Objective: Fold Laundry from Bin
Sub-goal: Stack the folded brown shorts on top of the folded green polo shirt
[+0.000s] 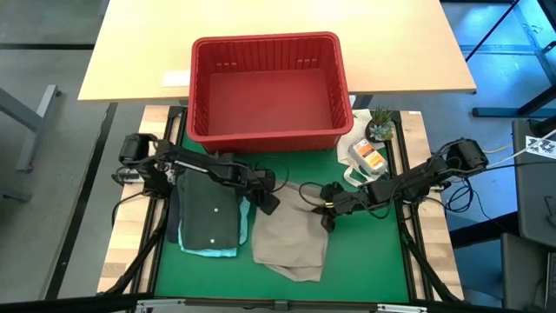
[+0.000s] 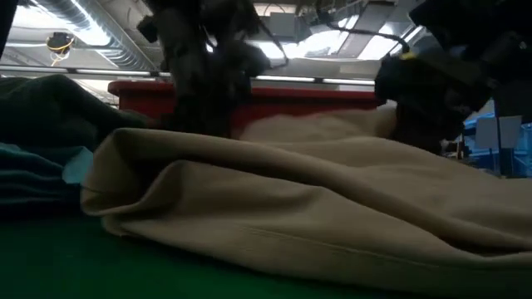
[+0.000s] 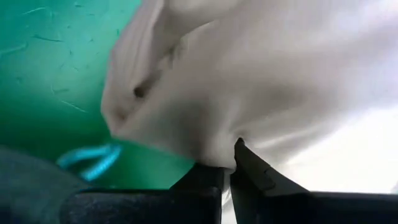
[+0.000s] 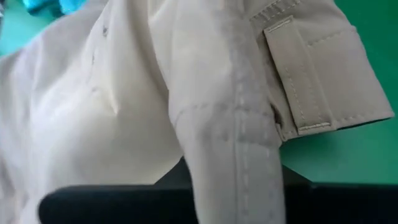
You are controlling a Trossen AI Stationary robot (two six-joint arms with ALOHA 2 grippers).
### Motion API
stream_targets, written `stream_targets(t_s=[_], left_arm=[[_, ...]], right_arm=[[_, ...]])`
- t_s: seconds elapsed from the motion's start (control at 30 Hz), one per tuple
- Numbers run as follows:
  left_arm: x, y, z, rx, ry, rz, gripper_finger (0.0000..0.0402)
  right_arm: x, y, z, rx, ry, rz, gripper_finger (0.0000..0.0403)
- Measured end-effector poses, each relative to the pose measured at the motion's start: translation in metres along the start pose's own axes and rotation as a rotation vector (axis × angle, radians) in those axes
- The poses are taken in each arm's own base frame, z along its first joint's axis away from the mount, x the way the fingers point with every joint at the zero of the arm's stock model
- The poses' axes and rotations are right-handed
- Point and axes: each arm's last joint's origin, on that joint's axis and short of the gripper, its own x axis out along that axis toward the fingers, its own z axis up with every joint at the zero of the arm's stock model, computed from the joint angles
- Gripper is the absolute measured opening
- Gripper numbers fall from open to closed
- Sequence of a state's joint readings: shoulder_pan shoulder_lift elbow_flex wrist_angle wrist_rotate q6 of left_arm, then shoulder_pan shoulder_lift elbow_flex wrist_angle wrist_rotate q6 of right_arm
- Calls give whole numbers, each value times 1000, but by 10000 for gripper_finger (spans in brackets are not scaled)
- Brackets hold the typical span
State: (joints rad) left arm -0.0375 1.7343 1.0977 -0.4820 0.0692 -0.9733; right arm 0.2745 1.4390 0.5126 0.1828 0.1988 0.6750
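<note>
The beige-tan cloth garment [image 1: 291, 243] lies spread on the green mat [image 1: 365, 252] of the table, just in front of the rectangular red plastic bin [image 1: 265, 87], which is the landmark here. The bin stands at the far side of the mat, and its inside shows only bare red floor in the high view.

The left gripper [image 1: 268, 202] is at the garment's upper left corner, on the side nearest the bin. In the left wrist view its two dark fingers [image 3: 249, 171] are pressed together with a fold of the pale cloth [image 3: 261, 81] pinched between their tips.

The right gripper [image 1: 328, 219] is at the garment's upper right corner, also on the bin side. In the right wrist view a thick seamed hem of the tan cloth [image 4: 236, 155] runs down across the dark gripper body; the jaws stand nearly closed on that hem, so this corner is held too. A stitched belt-loop tab [image 4: 298, 87] shows beside the hem.

Left of the tan garment, and in front of the bin's left corner, a dark olive green garment [image 1: 211, 213] lies folded on top of a light teal one [image 1: 208, 250], whose edge shows below it. To the right of the bin sit a small potted green plant [image 1: 380, 126] and a white cloth bag [image 1: 363, 152].

From the low view the tan garment [image 2: 316, 208] rises in soft folds, with the bin's red rim [image 2: 291, 87] behind it.
</note>
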Motion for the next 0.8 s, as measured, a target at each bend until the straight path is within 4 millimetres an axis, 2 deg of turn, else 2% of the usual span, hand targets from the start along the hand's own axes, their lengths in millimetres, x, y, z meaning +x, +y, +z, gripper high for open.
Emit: stream_targets(t_s=[0.27, 0.53, 0.8], left_arm=[[-53, -8, -4, 16, -53, -132, 4], [-107, -9, -22, -12, -50, -240, 3], [-140, -15, -38, 3, -46, -386, 3]], right_arm=[[-3, 19, 24, -61, -64, 58, 38], [-9, 40, 55, -133, -100, 135, 38], [-25, 57, 99, -219, -58, 149, 38]])
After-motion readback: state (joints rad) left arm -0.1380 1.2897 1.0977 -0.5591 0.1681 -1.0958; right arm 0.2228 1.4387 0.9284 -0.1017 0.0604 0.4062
